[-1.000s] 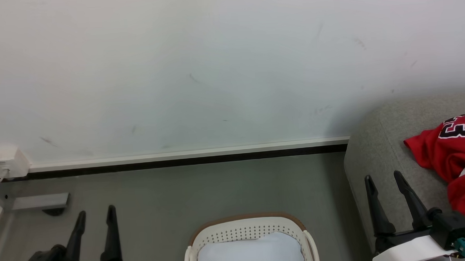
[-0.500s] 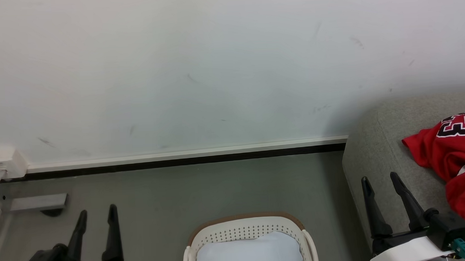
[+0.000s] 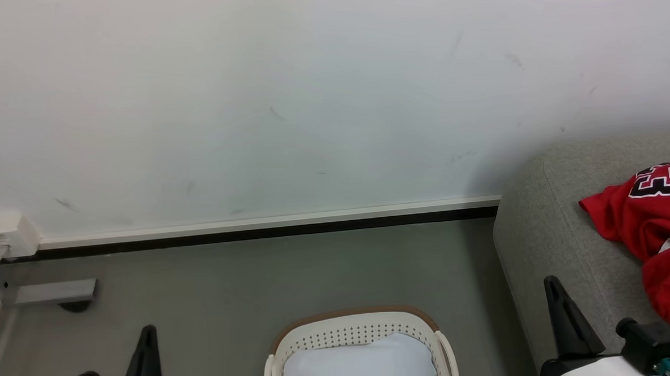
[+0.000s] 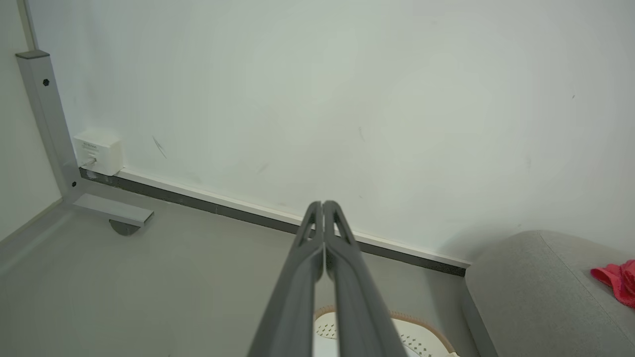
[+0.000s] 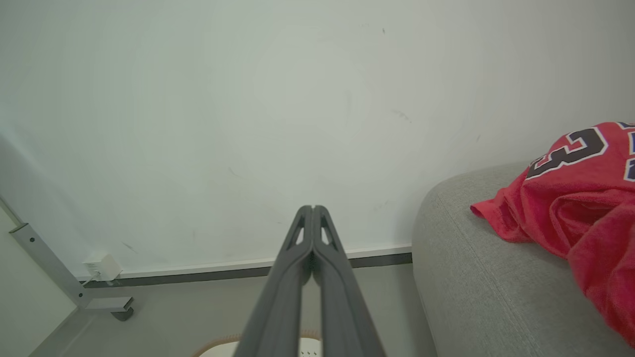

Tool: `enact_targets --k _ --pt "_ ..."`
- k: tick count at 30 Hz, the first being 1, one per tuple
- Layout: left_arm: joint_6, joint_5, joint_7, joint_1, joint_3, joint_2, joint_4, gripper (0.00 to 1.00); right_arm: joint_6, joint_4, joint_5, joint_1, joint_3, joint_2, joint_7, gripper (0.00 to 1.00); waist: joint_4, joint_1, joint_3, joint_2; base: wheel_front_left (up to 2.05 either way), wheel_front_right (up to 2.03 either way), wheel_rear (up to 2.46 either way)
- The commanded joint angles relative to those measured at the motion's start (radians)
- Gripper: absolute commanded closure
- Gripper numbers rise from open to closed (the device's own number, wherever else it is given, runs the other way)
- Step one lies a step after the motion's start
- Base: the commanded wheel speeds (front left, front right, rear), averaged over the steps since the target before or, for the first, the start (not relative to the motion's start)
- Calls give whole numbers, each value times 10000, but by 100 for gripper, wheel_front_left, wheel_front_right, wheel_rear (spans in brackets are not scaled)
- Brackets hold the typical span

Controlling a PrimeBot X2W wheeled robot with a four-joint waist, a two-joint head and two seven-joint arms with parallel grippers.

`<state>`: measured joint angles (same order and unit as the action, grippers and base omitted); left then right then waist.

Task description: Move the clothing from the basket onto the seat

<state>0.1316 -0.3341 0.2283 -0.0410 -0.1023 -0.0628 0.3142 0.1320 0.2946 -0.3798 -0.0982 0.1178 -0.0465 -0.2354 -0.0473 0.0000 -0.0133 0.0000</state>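
Note:
The red clothing (image 3: 656,225), a jersey with black-and-white numbers, lies crumpled on the grey seat (image 3: 552,240) at the right, also seen as clothing (image 5: 570,198) on the seat (image 5: 471,277). The cream basket (image 3: 358,331) with a brown rim stands on the floor at bottom centre and holds a pale white pad (image 3: 359,365). My left gripper (image 3: 147,332) is shut and empty at lower left, to the left of the basket. My right gripper (image 3: 553,283) is shut and empty in front of the seat's near corner. Both wrist views show the fingers pressed together, left gripper (image 4: 323,204), right gripper (image 5: 312,208).
A white wall with a dark baseboard (image 3: 258,234) runs behind the grey floor. A white socket box (image 3: 3,233) and a grey metal frame foot (image 3: 57,291) sit at the left. Open floor lies between the basket and the wall.
Both grippers have gone from open to shut with nothing in them, and both have sunk lower in the head view. The clothing and basket have not moved.

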Motion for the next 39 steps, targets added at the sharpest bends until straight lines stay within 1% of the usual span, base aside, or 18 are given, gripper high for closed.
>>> enact_targets --k 1,21,39 --pt "-1 -419 -91 -230 -61 -54 -184 100 -1 -174 -429 -162 -92 -63 72 100 8 0 2 0 0 0 0" --pt "-4 -3689 -926 -333 -39 -13 -375 100 -5 -278 -3672 -161 -540 -166 858 100 87 0 29 0 0 0 0" --pt "-6 -5923 -1542 -441 -62 15 -469 100 -8 -350 -5879 -151 -890 -208 1436 100 154 0 53 0 0 0 0"
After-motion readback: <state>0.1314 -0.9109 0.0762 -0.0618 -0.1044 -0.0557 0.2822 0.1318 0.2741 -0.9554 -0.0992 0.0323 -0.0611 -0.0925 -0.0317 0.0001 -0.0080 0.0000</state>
